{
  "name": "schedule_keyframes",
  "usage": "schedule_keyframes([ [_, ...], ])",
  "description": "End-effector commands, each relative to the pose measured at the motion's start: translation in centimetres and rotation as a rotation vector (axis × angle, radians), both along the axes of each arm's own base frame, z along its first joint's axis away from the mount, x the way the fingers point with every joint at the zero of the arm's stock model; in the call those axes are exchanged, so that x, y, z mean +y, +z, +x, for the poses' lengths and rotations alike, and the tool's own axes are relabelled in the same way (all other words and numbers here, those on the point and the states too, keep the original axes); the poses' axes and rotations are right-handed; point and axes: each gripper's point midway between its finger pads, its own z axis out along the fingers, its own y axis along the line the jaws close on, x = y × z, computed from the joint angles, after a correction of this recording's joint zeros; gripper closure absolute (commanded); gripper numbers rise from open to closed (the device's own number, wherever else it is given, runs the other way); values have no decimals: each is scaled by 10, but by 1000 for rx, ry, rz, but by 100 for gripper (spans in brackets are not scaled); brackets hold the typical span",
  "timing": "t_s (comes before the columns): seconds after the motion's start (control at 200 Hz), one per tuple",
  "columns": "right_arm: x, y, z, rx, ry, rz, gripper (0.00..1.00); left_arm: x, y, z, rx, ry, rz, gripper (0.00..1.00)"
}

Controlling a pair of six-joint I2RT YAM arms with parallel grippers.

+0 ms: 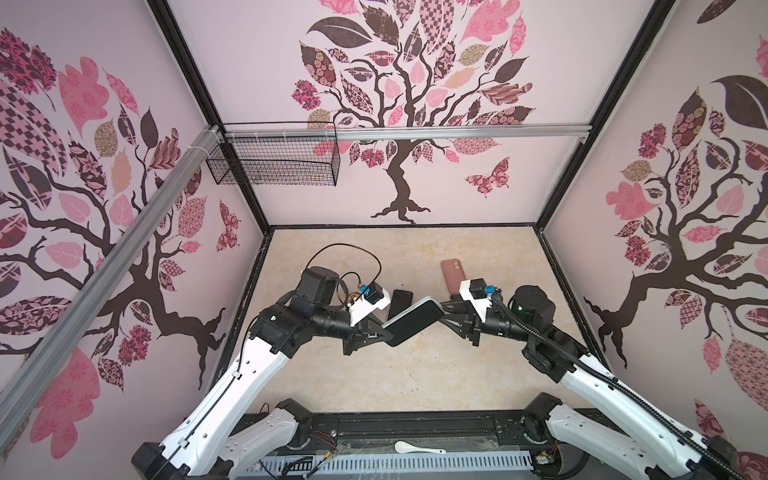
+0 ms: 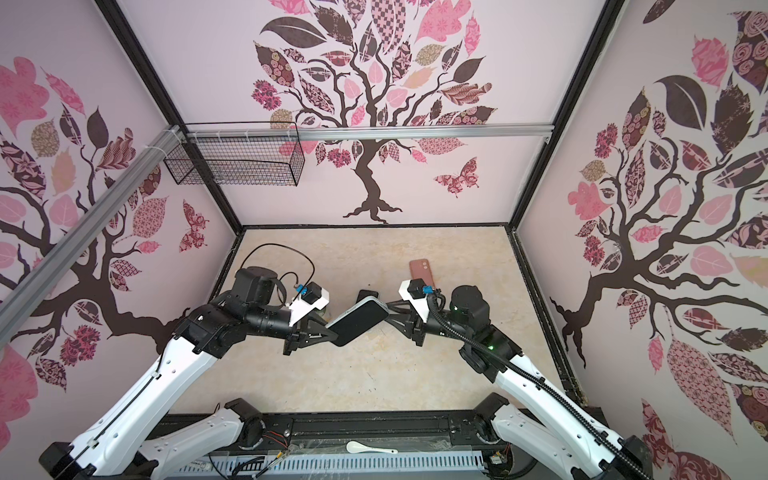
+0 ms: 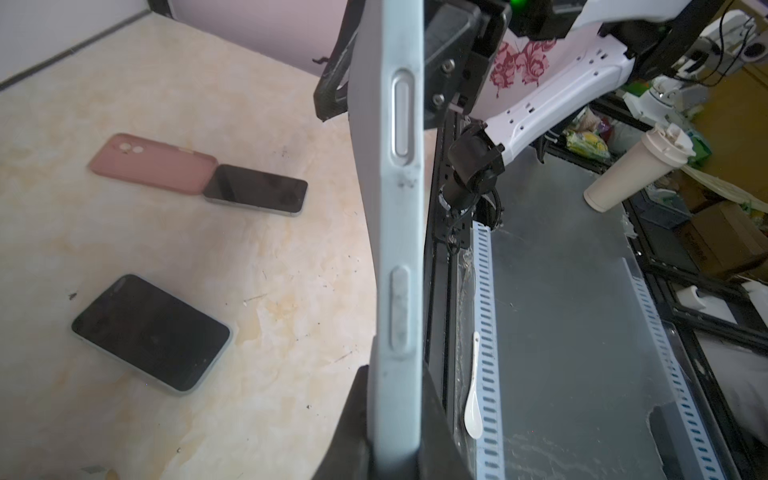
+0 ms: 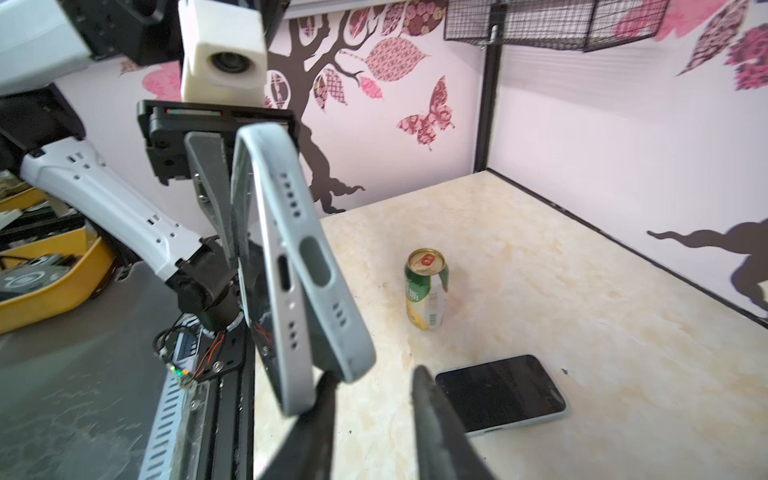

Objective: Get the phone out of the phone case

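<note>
A phone (image 4: pixel 286 299) with a dark screen sits in a pale blue-grey phone case (image 1: pixel 428 305) (image 2: pixel 374 305), held in the air between the two arms. My left gripper (image 1: pixel 386 332) (image 2: pixel 332 330) (image 3: pixel 395 436) is shut on one end of the cased phone, clamping the case's edge (image 3: pixel 397 249). At the other end, in the right wrist view, the case (image 4: pixel 328 291) is peeled away from the phone's silver bottom edge. My right gripper (image 1: pixel 446 309) (image 2: pixel 390 311) (image 4: pixel 374 372) stands open there, one finger right under the peeled corner, nothing clamped between its fingers.
On the beige table lie a pink case (image 1: pixel 453 276) (image 3: pixel 153 164) with a dark phone (image 3: pixel 255 189) against it, and another dark phone in a pale case (image 3: pixel 151 332) (image 4: pixel 500 392). A green can (image 4: pixel 426 289) stands near the left arm. A wire basket (image 1: pixel 274 160) hangs at the back.
</note>
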Motion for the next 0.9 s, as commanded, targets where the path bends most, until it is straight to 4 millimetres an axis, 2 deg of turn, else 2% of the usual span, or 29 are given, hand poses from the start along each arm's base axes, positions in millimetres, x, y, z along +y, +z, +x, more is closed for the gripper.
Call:
schedule_keyframes([
  [0.0,-8,28,9,-60,-92,66,45,-12,23,8,-53,18,-118,100],
  [0.055,-14,30,13,-74,-138,72,40,-11,24,12,-67,51,-133,100],
  [0.125,-21,36,15,-112,-181,88,39,-9,26,20,-99,105,-147,100],
  [0.34,-29,78,3,-273,-179,246,39,0,34,45,-216,271,-229,100],
  [0.425,-26,87,2,-303,-156,273,39,0,35,42,-273,248,-233,100],
  [0.6,-11,93,-9,-388,-40,251,35,1,44,40,-369,233,-270,100],
  [0.73,-7,98,-17,-461,12,262,35,-3,43,34,-382,188,-278,100],
  [0.895,-3,106,-23,-470,65,285,35,-8,42,26,-375,142,-286,100],
])
